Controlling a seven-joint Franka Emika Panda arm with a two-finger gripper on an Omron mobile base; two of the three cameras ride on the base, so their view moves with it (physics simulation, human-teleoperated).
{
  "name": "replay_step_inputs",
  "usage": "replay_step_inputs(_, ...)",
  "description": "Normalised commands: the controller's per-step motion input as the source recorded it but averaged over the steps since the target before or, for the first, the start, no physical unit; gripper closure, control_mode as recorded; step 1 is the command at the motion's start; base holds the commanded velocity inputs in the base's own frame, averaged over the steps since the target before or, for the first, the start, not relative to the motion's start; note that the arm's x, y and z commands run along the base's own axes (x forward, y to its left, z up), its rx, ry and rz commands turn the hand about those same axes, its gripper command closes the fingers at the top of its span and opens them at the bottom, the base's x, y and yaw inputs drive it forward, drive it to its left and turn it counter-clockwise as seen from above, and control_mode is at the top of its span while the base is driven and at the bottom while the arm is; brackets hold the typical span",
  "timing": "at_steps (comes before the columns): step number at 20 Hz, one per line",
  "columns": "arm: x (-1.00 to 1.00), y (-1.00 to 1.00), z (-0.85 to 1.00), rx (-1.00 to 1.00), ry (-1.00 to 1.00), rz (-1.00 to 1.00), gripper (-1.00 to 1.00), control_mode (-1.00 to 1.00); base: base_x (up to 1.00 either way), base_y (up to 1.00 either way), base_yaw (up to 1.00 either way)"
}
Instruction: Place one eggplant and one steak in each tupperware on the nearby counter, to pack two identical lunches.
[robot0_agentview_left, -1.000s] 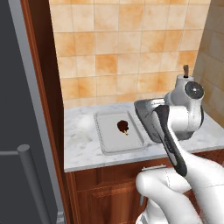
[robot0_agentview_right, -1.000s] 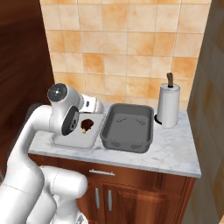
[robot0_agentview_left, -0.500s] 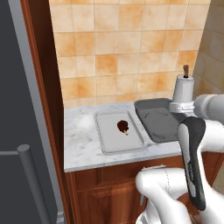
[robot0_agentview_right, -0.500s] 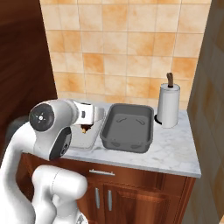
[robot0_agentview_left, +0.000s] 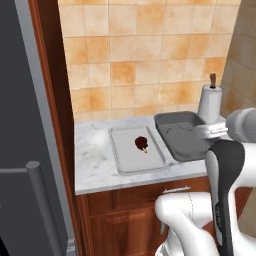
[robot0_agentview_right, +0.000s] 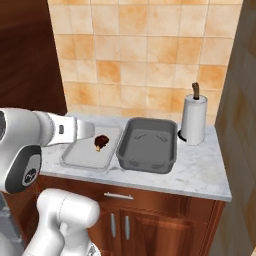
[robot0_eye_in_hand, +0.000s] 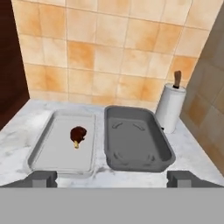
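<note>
The hand (robot0_eye_in_hand: 111, 178) is spread and empty. The steak (robot0_eye_in_hand: 78, 134) in the pale tray (robot0_eye_in_hand: 48, 151) looks small, light and firm; best pinched across its round body.

Two trays side by side on the counter (robot0_eye_in_hand: 188, 153)
One steak (robot0_eye_in_hand: 78, 135) lies in the pale tupperware (robot0_eye_in_hand: 46, 157); the dark tupperware (robot0_eye_in_hand: 164, 148) sits beside a paper towel roll (robot0_eye_in_hand: 169, 107).

Even, shadowless rendered light falls on the white-grey marbled stone counter (robot0_eye_in_hand: 188, 151); edges look soft and slightly blurred, without glare.
</note>
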Motion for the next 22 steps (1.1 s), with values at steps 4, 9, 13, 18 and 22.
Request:
replay_step_inputs(4,0.0,0.0,0.0,0.0,0.0,0.0,-1.0,1.0,-0.9,0.03,0.0)
replay_step_inputs(9,0.0,0.0,0.0,0.0,0.0,0.0,-1.0,1.0,-1.0,0.0,0.01)
replay_step_inputs(13,0.0,0.0,0.0,0.0,0.0,0.0,-1.0,1.0,-1.0,0.0,0.0)
replay_step_inputs(18,0.0,0.0,0.0,0.0,0.0,0.0,-1.0,1.0,-0.87,0.17,0.0)
replay_step_inputs(22,0.0,0.0,0.0,0.0,0.0,0.0,-1.0,1.0,-0.57,0.84,0.0)
